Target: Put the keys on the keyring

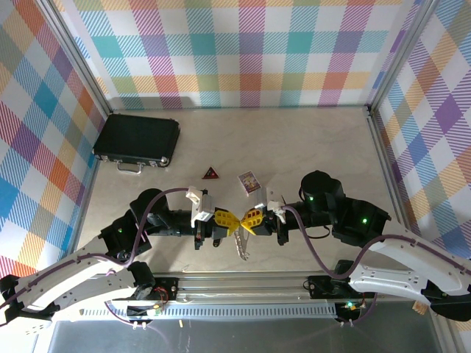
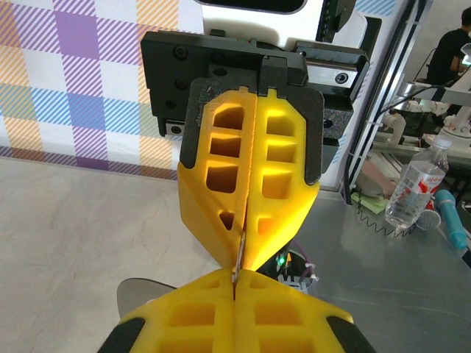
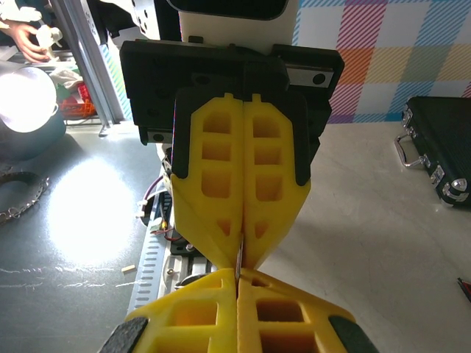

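Top external shows left pincer (image 1: 227,220) and right pincer (image 1: 252,218) tip to tip, both clamped on the keyring (image 1: 241,246), which dangles between them above the tabletop (image 1: 309,147). Only a thin edge is pinched. Uneven pulling or twisting could slip the thin wire free and drop it. Behind lie the purple card (image 1: 249,181), red triangle (image 1: 212,173) and black case (image 1: 137,140), blocking nothing.

Bare tabletop (image 1: 309,140) right of black case (image 1: 137,140)
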You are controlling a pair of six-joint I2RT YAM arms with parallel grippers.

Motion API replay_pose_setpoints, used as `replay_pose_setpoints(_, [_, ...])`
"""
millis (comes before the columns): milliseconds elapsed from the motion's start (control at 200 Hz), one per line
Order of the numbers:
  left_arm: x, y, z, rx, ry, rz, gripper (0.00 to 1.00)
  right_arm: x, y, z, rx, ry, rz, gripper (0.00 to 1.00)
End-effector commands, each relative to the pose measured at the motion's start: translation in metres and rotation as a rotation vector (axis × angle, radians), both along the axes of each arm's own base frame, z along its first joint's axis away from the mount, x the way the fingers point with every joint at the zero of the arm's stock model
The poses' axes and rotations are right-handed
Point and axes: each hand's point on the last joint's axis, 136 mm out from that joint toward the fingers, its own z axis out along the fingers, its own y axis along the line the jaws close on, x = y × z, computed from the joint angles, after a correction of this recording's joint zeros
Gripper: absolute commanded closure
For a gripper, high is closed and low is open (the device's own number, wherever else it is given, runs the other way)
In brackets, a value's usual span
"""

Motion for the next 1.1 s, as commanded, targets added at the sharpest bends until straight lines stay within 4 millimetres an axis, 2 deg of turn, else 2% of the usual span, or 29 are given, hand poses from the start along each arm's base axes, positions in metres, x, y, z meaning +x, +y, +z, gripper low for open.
replay_pose_setpoints(0, [-0.003,0.002,0.026,-0.076,-0.048,-0.003,1.00,-0.008,0.002,0.009,0.026,-0.024,0.045,1.00])
replay_pose_setpoints(70, [-0.003,0.003,0.026,-0.075,-0.049,-0.002,1.00,-0.007,0.001,0.009,0.024,-0.021,0.034,1.00])
replay_pose_setpoints(95, [-0.003,0.003,0.026,-0.073,-0.049,0.001,1.00,-0.007,0.000,0.010,0.024,-0.019,0.030,0.97])
replay_pose_setpoints(225, [0.004,0.004,0.021,-0.060,-0.046,0.042,1.00,-0.004,-0.003,0.013,0.018,0.004,-0.003,0.65])
replay_pose_setpoints(310, [0.009,0.007,0.016,-0.052,-0.040,0.083,1.00,0.003,-0.008,0.009,0.004,0.022,-0.062,0.48])
replay_pose_setpoints(410, [0.014,0.012,0.011,-0.039,-0.033,0.123,1.00,0.009,-0.016,0.000,-0.022,0.044,-0.127,0.35])
replay_pose_setpoints(515, [0.026,0.018,0.005,-0.006,-0.022,0.204,1.00,0.014,-0.023,-0.010,-0.058,0.098,-0.189,0.26])
replay_pose_setpoints(615, [0.038,0.022,-0.005,0.037,-0.007,0.280,1.00,0.022,-0.027,-0.025,-0.099,0.137,-0.261,0.21])
replay_pose_setpoints(745, [0.058,0.033,-0.018,0.085,0.022,0.415,1.00,0.037,-0.025,-0.054,-0.145,0.213,-0.347,0.17])
replay_pose_setpoints(1090, [0.100,0.056,-0.050,0.178,0.145,0.628,1.00,0.060,-0.010,-0.124,-0.243,0.373,-0.462,0.17])
